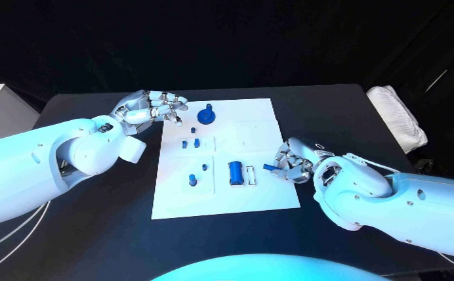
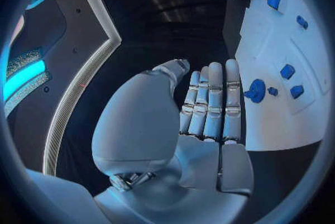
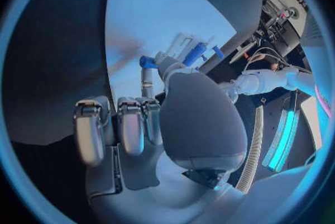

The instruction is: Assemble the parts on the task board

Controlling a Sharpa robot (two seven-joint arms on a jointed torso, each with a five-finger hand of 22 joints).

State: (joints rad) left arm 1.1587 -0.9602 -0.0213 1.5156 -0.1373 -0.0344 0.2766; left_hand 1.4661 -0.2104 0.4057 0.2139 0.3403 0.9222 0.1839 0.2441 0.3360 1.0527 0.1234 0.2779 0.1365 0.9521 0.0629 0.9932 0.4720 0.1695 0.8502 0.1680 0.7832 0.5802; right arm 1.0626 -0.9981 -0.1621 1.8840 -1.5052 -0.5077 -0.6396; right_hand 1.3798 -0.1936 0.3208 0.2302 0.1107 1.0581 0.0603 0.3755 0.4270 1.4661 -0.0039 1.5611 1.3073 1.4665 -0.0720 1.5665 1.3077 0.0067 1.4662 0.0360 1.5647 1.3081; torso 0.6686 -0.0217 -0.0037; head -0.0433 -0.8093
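The task board (image 1: pixel 255 195) is lying at the middle of the black table (image 1: pixel 94 228). The right hand (image 1: pixel 289 163) is hovering at the board's right edge, pinching a small blue part (image 1: pixel 269 166) between thumb and fingertip. The left hand (image 1: pixel 151 107) is hanging just off the board's far left corner, its fingers stretched out and holding nothing. On the board, a blue cylinder (image 1: pixel 235 171) is lying beside a white bracket (image 1: pixel 252 174) near the right hand; a round blue knob (image 1: pixel 207 117) is sitting near the far edge, with small blue pegs (image 1: pixel 191 143) toward the left edge.
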